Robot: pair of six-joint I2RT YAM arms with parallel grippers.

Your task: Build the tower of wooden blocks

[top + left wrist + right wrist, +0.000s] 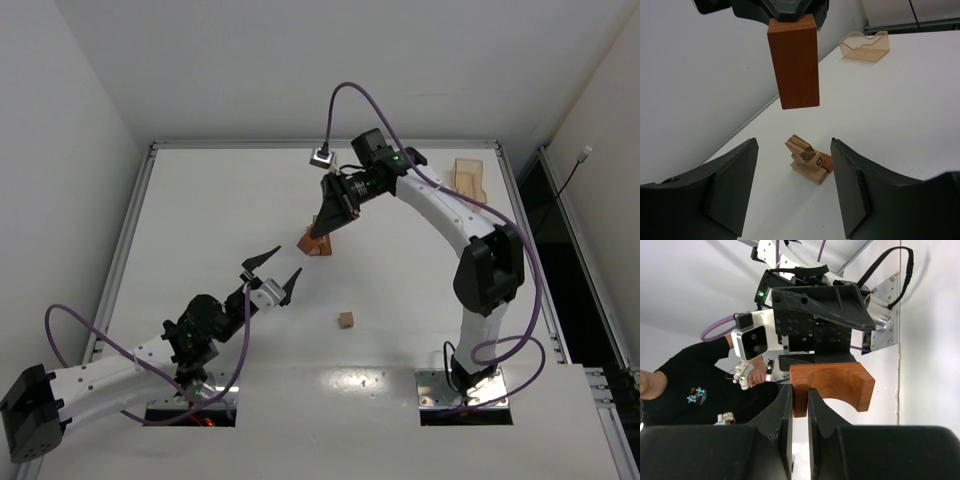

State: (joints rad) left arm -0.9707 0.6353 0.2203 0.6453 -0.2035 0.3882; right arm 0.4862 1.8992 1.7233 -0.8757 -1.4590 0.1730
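My right gripper (800, 390) is shut on one leg of a reddish-brown arch-shaped wood block (840, 382). It holds that block (793, 62) in the air above the table, at mid-table in the top view (308, 240). Below and beyond it stands the tower (807, 161): a tan base piece, a reddish piece beside it, and a tilted striped block marked "D" on top. My left gripper (794, 145) is open and empty, with its fingers (730, 192) framing the tower from a distance. In the top view the left gripper (289, 260) sits just left of the held block.
A single small wooden cube (346, 320) lies on the table near the front middle, between the two arms' bases. A shallow light-wood tray (468, 178) rests at the back right, also seen from the left wrist (865, 46). A person stands behind the left arm in the right wrist view.
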